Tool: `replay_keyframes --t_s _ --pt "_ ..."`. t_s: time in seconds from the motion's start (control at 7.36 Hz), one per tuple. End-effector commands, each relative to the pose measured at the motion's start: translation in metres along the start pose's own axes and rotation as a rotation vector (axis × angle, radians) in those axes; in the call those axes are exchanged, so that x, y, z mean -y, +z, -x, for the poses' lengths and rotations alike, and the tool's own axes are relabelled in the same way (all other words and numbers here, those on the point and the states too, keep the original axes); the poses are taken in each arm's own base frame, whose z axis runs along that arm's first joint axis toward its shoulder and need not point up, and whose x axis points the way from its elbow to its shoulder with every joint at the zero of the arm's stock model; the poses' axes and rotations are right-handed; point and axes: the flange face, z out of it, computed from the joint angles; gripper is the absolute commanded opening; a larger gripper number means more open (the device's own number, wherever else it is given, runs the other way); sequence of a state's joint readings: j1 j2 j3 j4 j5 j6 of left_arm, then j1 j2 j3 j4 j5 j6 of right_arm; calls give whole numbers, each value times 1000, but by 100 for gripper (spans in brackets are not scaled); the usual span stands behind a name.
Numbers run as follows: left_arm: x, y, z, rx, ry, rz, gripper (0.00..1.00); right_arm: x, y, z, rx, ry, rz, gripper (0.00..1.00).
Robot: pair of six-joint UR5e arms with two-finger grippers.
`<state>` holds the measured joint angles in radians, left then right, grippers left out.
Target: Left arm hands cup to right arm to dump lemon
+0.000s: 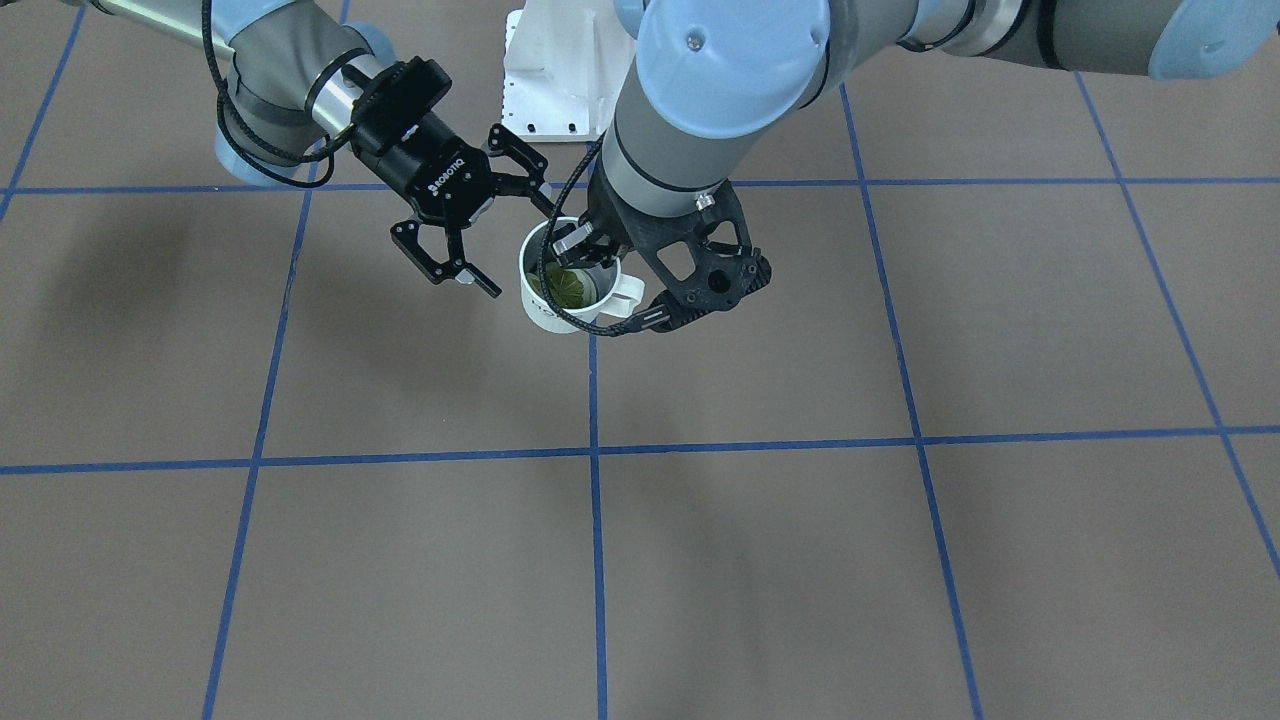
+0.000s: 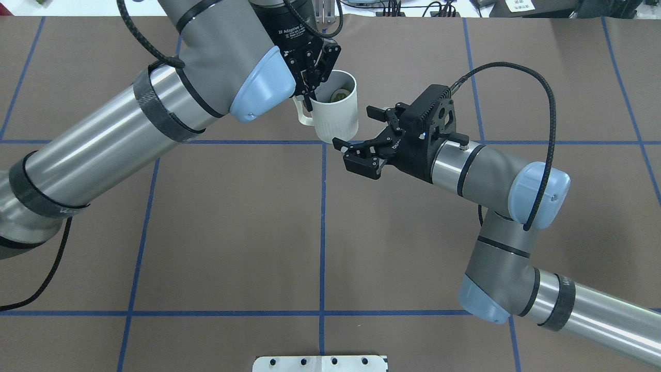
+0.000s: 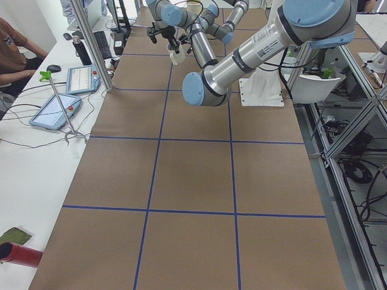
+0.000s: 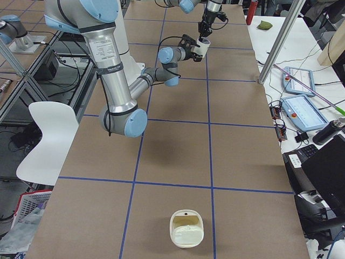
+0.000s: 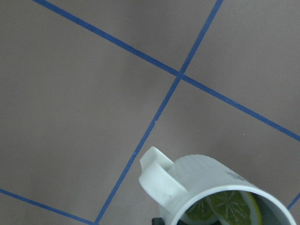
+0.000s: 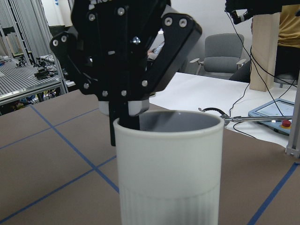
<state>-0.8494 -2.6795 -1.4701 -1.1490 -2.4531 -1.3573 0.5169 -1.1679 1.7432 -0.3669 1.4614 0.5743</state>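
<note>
**Cup held out, right pincer spread to take it**

Nearest the robot, the right pincer stands wide open just beside the cup. Its jaws are level with the wall, likely so they can close round the body. The cup hangs upright above the bench, so the lemon cannot spill. Beyond, the left pincer is clamped on the rim by the handle, one finger inside, leaving the wall free. Count: one cup, two pincers, seemingly two lemon slices
</note>
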Motion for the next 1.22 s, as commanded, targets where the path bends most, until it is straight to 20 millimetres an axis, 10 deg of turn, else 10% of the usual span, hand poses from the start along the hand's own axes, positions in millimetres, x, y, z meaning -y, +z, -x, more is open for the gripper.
replay_keyframes --t_s 0.0,1.09 --pt "-5 1 -1 -2 6 7 0 0 8 1 -2 -1 2 99" --pt "-33 11 -6 -6 23 30 0 0 8 0 -1 -2 -1 99"
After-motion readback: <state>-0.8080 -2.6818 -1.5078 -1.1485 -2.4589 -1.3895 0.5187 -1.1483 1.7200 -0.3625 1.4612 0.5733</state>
